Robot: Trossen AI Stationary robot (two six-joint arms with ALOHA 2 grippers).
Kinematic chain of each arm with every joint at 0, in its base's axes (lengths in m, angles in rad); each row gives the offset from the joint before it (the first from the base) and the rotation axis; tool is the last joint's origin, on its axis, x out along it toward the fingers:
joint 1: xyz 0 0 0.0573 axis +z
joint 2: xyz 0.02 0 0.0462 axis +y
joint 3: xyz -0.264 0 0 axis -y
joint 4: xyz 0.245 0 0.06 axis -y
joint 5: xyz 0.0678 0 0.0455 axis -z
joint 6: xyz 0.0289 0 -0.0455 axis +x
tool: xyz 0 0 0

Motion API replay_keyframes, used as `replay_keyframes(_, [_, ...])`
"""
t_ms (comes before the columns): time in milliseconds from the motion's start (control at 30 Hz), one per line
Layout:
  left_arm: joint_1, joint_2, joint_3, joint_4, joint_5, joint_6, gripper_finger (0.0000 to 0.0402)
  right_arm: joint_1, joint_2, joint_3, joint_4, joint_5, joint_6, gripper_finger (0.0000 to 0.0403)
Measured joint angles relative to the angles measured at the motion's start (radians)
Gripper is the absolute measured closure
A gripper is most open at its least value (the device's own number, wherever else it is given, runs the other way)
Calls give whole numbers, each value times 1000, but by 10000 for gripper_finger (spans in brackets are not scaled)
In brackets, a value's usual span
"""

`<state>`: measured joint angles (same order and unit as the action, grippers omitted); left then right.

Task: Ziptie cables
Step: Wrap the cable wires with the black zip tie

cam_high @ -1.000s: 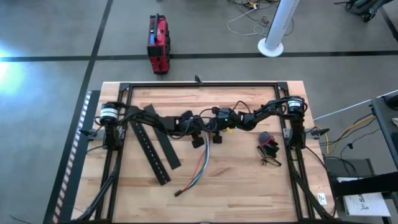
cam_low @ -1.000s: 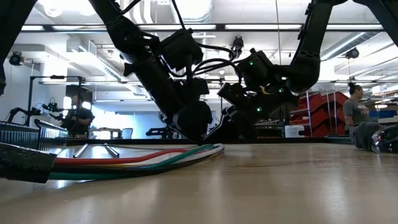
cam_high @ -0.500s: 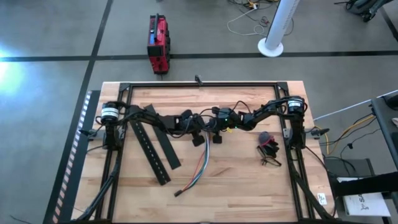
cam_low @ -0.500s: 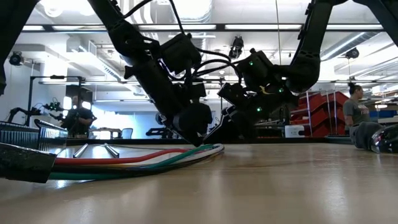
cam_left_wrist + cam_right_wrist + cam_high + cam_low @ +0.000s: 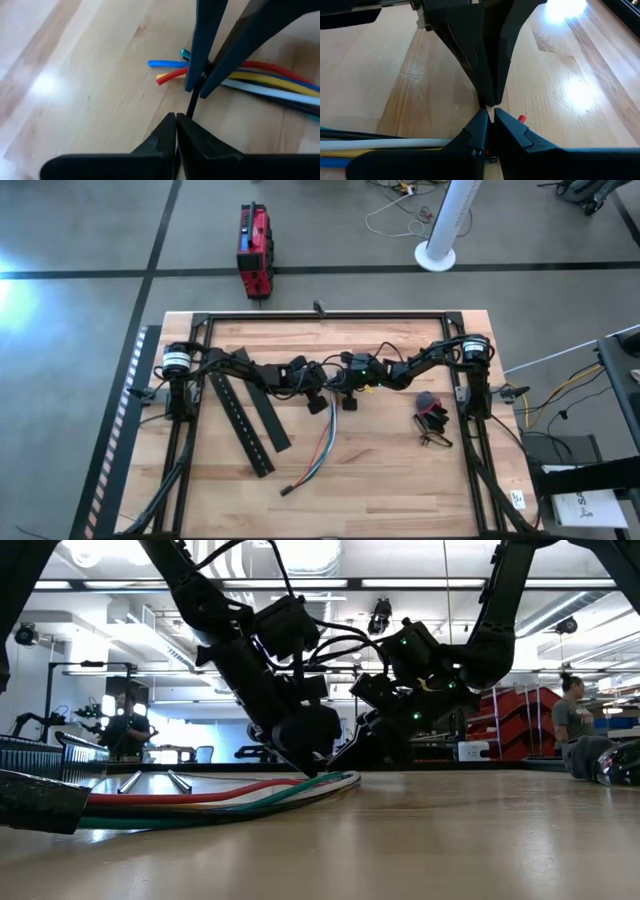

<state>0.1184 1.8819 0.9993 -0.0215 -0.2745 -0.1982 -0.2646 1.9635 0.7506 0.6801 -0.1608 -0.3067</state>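
Cables (image 5: 322, 448): lower centre of high view, flat on table (image 5: 400, 470), upper end under grippers. Left gripper (image 5: 316, 406): shifted slightly, pinched on thin black ziptie. Right gripper (image 5: 349, 402): unmoved, pinched on same ziptie. Tie apparently being worked; cinching unfinished.

Red, blue, yellow, white cables (image 5: 260, 82)

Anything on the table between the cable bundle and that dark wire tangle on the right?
No. In the high view, bare wood separates the cables from the wire tangle; both grippers meet above the bundle's upper end.
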Motion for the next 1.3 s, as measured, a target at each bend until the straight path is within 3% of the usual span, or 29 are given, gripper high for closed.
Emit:
replay_keyframes(767, [-2,-32,-18,-40,32,-23,402,0,-1,0,-3,0,0,389])
replay_keyframes(1300, [-3,27,-61,4,35,-74,402,0,-61,-3,-77,3,10,389])
